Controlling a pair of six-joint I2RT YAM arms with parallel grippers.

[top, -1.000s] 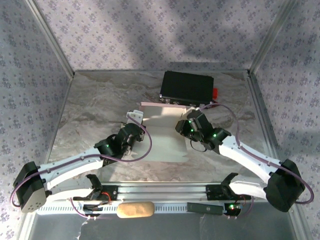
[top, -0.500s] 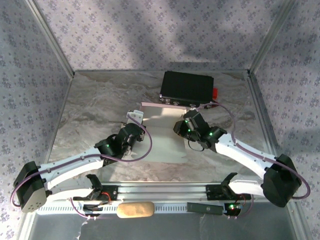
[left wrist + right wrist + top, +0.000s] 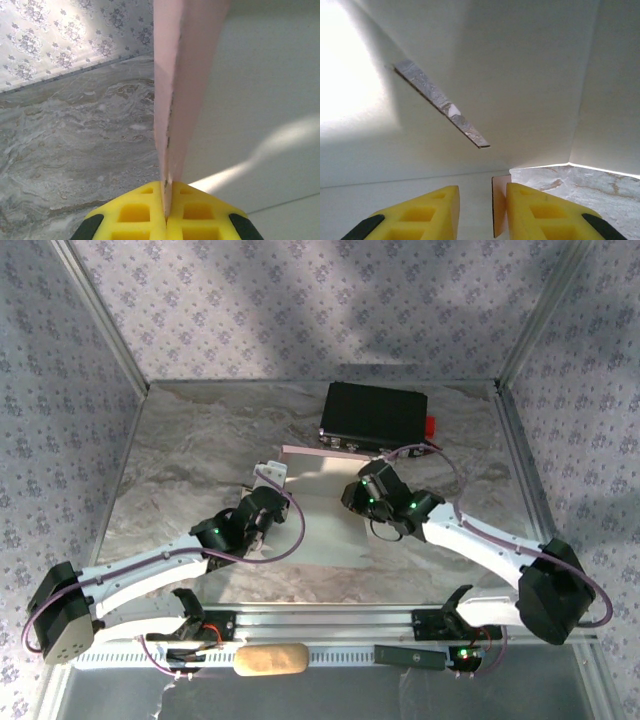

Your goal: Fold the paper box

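The paper box point(image 3: 325, 520) lies pale side up at the middle of the counter point(image 3: 190, 460), just in front of the black case point(image 3: 375, 412), with a pink edge raised along its far side. The left gripper point(image 3: 166, 200) is clamped tight on an upright pink flap at the sheet's left corner. The right gripper point(image 3: 482, 205) stands over the right side with its jaws partly apart. A thin pink tab stands unpinched between them, near a cut slit point(image 3: 440, 105).
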